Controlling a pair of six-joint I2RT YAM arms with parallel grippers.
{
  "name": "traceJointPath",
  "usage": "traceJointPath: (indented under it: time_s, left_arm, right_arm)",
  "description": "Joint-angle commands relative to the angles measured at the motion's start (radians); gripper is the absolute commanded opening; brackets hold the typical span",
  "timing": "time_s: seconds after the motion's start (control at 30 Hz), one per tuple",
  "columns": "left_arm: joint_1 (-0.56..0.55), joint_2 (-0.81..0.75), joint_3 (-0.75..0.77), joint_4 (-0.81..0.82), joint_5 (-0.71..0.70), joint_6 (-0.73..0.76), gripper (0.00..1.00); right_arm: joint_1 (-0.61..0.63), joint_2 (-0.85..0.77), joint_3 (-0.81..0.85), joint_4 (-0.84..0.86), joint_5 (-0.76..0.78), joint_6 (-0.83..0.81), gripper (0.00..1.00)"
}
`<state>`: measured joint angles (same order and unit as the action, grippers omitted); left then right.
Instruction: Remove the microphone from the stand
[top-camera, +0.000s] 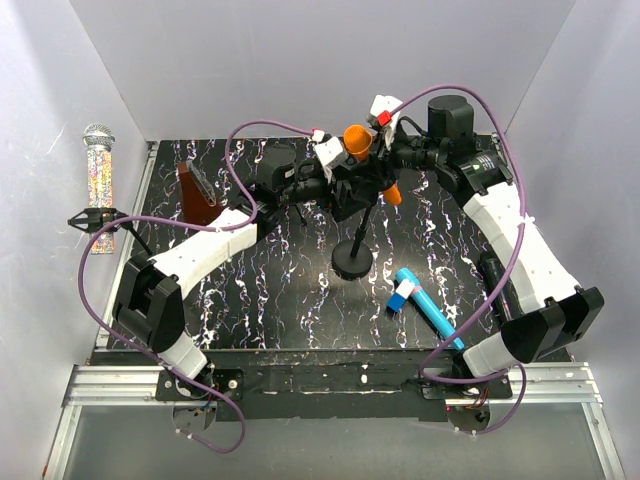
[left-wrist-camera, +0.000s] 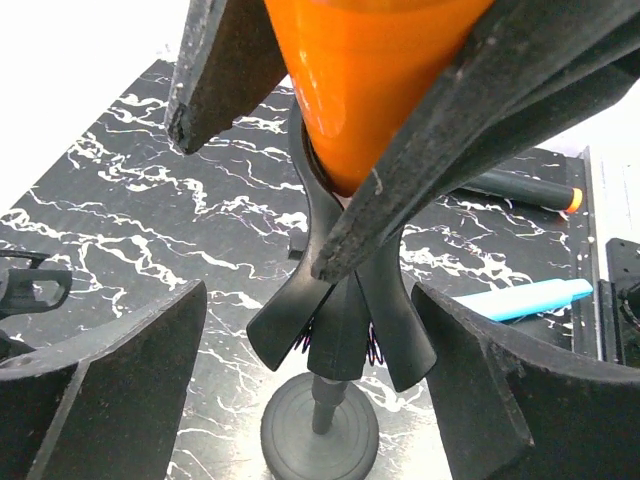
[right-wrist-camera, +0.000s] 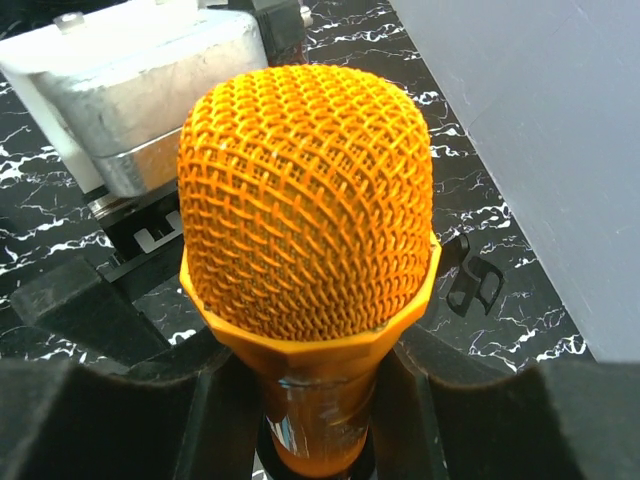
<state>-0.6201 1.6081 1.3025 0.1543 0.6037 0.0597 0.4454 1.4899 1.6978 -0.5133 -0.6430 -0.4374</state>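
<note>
**Mic pinched by R pincer, seated in the stand clip**

From my seat I see the orange microphone (top-camera: 357, 137) up at the middle-rear of the black marble board (top-camera: 250, 300). It's tilted, mesh head toward the back wall, tail end down in the forked clip atop the stand (top-camera: 352, 262). The stand is upright, round base on the board approx. centre. Mic isn't out of the clip yet.

R gripper (right-wrist-camera: 315, 425): in its own wrist cam the two jaws sit tight on either side of the handle just under the mesh head. No gap that I can see, so I read it as closed down onto the mic, jaws partway in. L wrist cam agrees: the R fingers (left-wrist-camera: 450, 130) lie along the orange body just above the clip.

L gripper (left-wrist-camera: 310, 300): jaws wide apart, one each side of the clip, not touching it, holding nothing. Its cam looks down the pole to the base.

Misc. on the board:
- a blue marker (top-camera: 425, 308) lying right of the base
- a black marker w/ orange tip (left-wrist-camera: 520, 190) toward the right edge
- a brown object (top-camera: 195, 195) rear left

Off the board on the left, a silver glitter mic (top-camera: 98, 175) sits in the clip of another stand.
</note>
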Motion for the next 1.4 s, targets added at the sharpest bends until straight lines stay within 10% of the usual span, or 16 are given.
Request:
traceJointPath:
  time_s: [0.0,0.27,0.53,0.77,0.97,1.17,1.37]
  left_arm:
    - [0.007,-0.048,0.02,0.031,0.034,-0.044,0.81]
    - [0.005,0.007,0.064,0.053,0.116,-0.006,0.6]
    - [0.005,0.012,0.049,0.027,0.137,0.037,0.0]
    - [0.006,-0.002,0.021,0.022,0.105,0.034,0.0]
    - [0.002,0.009,0.056,0.054,0.022,-0.015,0.98]
    - [0.0,0.015,0.069,0.038,0.068,0.006,0.92]
    - [0.002,0.007,0.052,0.013,0.119,0.035,0.42]
  right_arm:
    - [-0.002,-0.033,-0.026,0.002,-0.095,0.1,0.01]
    - [-0.004,-0.008,-0.009,-0.004,-0.098,0.123,0.01]
    - [-0.01,-0.02,0.005,0.033,-0.076,0.172,0.01]
    - [-0.028,-0.022,0.08,0.045,-0.067,0.207,0.01]
    - [-0.028,-0.033,0.037,0.042,-0.076,0.207,0.01]
    - [-0.028,-0.049,-0.016,0.064,-0.073,0.223,0.01]
    - [-0.027,-0.042,-0.001,0.07,-0.061,0.223,0.01]
